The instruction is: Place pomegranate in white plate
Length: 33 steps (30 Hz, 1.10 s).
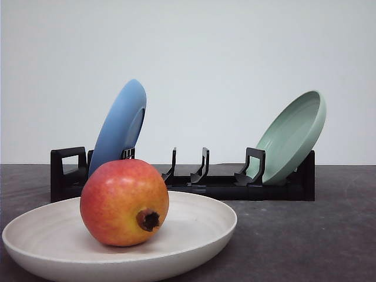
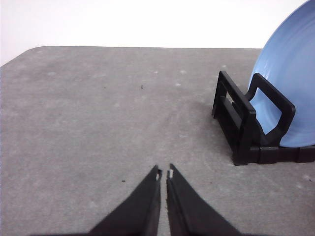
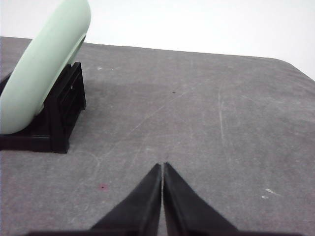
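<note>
The red and orange pomegranate [image 1: 124, 201] rests inside the white plate [image 1: 200, 226] at the front left of the table, its dark crown tip facing the camera. Nothing touches the fruit. My left gripper [image 2: 164, 173] is shut and holds nothing, hovering over bare grey table near the rack's end. My right gripper [image 3: 162, 166] is also shut and empty, above bare table beside the other end of the rack.
Behind the white plate stands a black dish rack [image 1: 205, 182]. A blue plate [image 1: 120, 126] leans in its left end and a pale green plate [image 1: 294, 135] in its right end. The grey table [image 1: 305, 235] stretches to the right.
</note>
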Each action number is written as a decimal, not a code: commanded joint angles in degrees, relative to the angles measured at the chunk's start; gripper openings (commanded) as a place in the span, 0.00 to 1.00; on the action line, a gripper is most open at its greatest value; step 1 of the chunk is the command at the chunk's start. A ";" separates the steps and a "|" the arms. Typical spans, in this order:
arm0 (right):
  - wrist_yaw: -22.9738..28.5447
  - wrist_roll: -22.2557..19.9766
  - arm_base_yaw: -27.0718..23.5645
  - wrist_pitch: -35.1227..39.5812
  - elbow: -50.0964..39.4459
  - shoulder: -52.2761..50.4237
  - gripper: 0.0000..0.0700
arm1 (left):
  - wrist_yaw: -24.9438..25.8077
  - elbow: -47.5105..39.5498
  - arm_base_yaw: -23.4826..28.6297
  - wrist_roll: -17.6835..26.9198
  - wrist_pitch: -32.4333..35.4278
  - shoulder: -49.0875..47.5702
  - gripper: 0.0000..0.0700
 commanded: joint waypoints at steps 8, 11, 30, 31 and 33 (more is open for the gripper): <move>0.02 0.63 -0.09 0.48 -0.22 -0.13 0.00 | 0.07 -0.68 0.00 0.50 0.07 -0.11 0.00; 0.02 0.66 -0.09 0.48 -0.22 -0.13 0.00 | 0.07 -0.68 0.00 0.48 0.07 -0.11 0.00; 0.02 0.63 -0.09 0.48 -0.22 -0.13 0.00 | 0.07 -0.68 0.00 0.48 0.07 -0.11 0.00; 0.02 0.63 -0.09 0.50 -0.22 -0.13 0.00 | 0.07 -0.68 0.00 0.48 0.07 -0.11 0.00; 0.02 0.64 -0.09 0.50 -0.22 -0.13 0.00 | 0.07 -0.68 0.00 0.48 0.07 -0.11 0.00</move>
